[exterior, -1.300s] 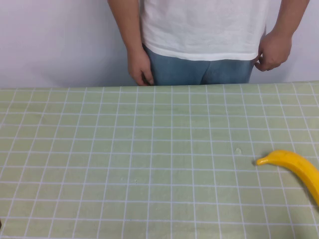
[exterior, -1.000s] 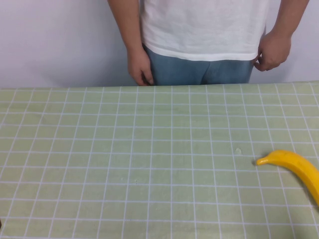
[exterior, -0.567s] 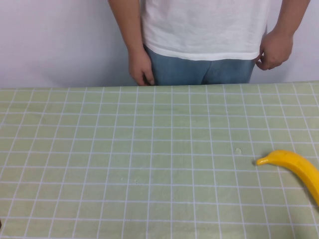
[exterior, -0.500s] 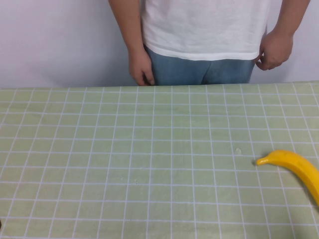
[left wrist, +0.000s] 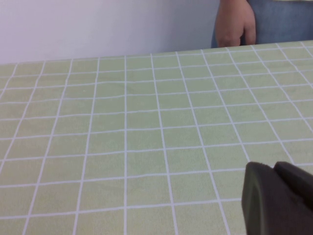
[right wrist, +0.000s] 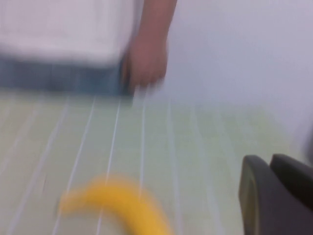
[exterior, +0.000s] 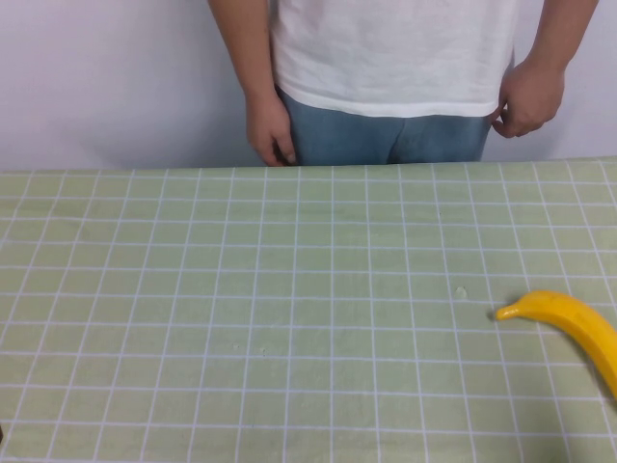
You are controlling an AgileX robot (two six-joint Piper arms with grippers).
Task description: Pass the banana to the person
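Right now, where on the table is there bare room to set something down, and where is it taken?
The grid cloth lies bare from its left edge across the middle, up to the person. Only the near right holds the banana. The left gripper and right gripper show only in their wrist views, over the cloth.

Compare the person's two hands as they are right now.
The person's hand on the robot's left hangs loosely, fingers pointing down; the hand on the robot's right is curled. Both are empty. The banana lies ungrasped; left gripper and right gripper are near the table.
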